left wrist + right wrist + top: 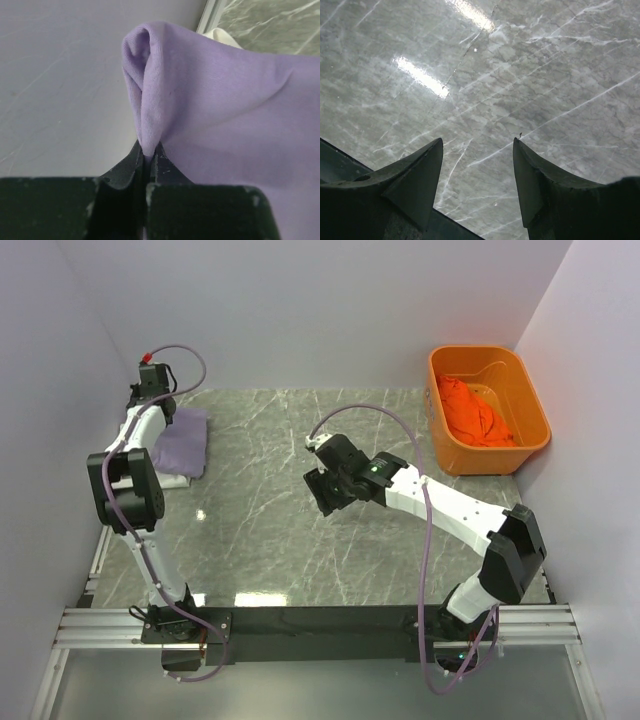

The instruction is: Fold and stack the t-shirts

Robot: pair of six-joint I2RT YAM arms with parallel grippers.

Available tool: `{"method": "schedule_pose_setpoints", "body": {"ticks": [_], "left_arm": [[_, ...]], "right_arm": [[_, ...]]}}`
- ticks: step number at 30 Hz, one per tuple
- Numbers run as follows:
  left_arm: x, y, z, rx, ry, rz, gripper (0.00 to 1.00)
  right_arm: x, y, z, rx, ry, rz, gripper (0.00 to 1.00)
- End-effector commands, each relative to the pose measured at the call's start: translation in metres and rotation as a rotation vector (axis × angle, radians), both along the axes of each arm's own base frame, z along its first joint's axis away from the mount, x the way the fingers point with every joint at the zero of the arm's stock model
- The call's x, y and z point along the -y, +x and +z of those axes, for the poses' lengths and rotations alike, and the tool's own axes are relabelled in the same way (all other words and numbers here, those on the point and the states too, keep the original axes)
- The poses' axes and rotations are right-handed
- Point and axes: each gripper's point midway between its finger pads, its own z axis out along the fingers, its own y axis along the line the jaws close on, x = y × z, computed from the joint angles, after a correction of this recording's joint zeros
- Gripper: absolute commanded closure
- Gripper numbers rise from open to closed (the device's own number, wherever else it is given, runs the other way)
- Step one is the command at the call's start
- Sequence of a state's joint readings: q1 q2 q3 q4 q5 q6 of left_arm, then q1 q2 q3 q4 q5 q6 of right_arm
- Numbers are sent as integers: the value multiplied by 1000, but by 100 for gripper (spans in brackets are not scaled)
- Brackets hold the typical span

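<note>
A folded lavender-purple t-shirt [183, 443] lies at the table's far left on top of a white t-shirt [176, 478] whose edge peeks out. My left gripper [148, 151] is shut on a pinched fold of the purple t-shirt [225, 115], with a bit of the white t-shirt [221, 36] behind it. The left gripper [158, 412] sits at the shirt's far left corner. An orange t-shirt [474, 412] lies crumpled in the tub. My right gripper [477, 141] is open and empty over bare marble; in the top view the right gripper [322, 490] hovers mid-table.
An orange plastic tub [521, 376] stands at the back right corner. White walls enclose the marble table [280, 540] on three sides. A black strip and metal rail [320, 625] run along the near edge by the arm bases.
</note>
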State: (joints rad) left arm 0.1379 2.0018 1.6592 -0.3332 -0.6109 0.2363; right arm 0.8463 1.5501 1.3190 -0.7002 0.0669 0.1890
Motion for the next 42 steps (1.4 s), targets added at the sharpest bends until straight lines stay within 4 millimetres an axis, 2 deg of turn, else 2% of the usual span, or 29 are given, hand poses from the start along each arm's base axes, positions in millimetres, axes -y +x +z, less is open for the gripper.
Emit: {"method": "schedule_pose_setpoints", "body": {"ticks": [1, 7, 12, 14, 20, 28, 31, 33, 34, 35, 38, 40, 41, 42], "left_arm": [[-20, 13, 10, 31, 71, 21, 98], [-29, 13, -29, -35, 60, 79, 91], [-41, 10, -43, -60, 60, 136, 89], [-44, 9, -39, -51, 75, 141, 94], [-58, 4, -7, 8, 167, 178, 98], [-69, 0, 4, 4, 216, 199, 96], [-71, 0, 1, 15, 201, 212, 94], [-71, 1, -3, 2, 190, 209, 86], [-70, 2, -8, -1, 180, 209, 73], [-69, 2, -11, -7, 173, 209, 52], [-69, 3, -13, -1, 153, 222, 40], [-69, 3, -4, 32, 150, 239, 33], [-69, 2, -2, 39, 147, 245, 25], [-68, 2, 1, 50, 145, 249, 23]], "right_arm": [[0, 4, 14, 16, 4, -9, 35], [-2, 3, 13, -2, 1, -5, 36], [1, 1, 13, 2, -11, -7, 36], [3, 0, 11, 0, -16, -7, 36], [4, 1, 13, 2, -20, -6, 36], [3, 4, 15, 2, -35, -7, 36], [0, 4, 15, -2, -25, -4, 36], [0, 3, 15, -2, -25, -6, 36], [2, 3, 13, -3, -31, -6, 36], [2, 3, 13, -2, -32, -7, 36], [4, 2, 13, 4, -33, -7, 36], [5, 3, 16, 15, -27, -10, 36], [5, 4, 18, 23, -21, -12, 36], [5, 3, 21, 30, -15, -13, 36]]}}
